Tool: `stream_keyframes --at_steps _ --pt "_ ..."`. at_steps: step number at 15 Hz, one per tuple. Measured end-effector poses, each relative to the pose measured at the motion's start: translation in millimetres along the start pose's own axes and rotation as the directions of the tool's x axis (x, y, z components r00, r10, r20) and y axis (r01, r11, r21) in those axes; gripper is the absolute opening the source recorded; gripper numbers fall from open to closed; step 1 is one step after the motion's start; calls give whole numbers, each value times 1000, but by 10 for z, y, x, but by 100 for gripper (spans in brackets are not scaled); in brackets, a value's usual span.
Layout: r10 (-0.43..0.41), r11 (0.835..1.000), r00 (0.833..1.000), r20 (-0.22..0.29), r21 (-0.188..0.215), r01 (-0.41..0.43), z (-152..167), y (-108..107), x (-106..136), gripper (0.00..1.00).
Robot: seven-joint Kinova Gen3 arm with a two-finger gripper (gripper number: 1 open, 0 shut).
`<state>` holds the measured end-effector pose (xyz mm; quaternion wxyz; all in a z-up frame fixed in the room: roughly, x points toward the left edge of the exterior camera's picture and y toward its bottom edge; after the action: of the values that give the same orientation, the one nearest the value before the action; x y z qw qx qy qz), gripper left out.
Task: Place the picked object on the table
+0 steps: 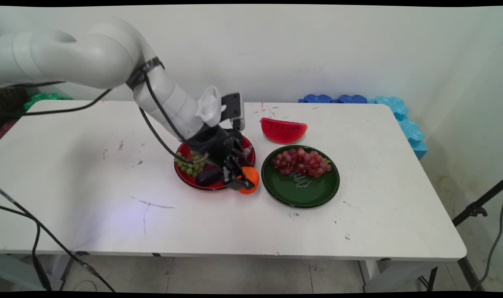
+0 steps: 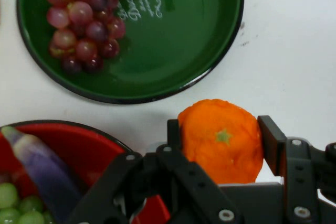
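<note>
While the orange sits between the jaws: the gripper is low at the centre of the main view, its two fingers pressed against either side of the orange, pinching it.
Orange, place: just below centre of the main view, at the lower right rim of the red plate and close to the left rim of the green plate; whether it rests on the table or is just clear of it cannot be told.
Risk, slip: the orange is round and looks held across its middle by narrow pads, so I judge it could roll or squirt out if the grip is light or off-centre.
Risk, knock: the linkage hangs over the red plate's edge, near the purple eggplant and green grapes; a sideways move could nudge the plate or push the fruit.
Risk, neighbour: the green plate with red grapes lies just to the right, so a swing that way could clip its rim.
Arm pose: it enters from the upper left, bends at a big joint, then slopes down to the right, wrist tilted so the jaws point down and toward the lower right; black cables trail beneath.
Also there: a watermelon slice above the green plate.
</note>
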<state>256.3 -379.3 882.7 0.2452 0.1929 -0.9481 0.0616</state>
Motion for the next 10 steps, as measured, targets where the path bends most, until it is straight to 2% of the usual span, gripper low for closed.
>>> stream_keyframes --at_steps 5,10 --pt "24 999 1000 20 -26 -23 228 -36 -154 0" --pt "43 998 999 19 -40 -43 369 -48 -270 0"
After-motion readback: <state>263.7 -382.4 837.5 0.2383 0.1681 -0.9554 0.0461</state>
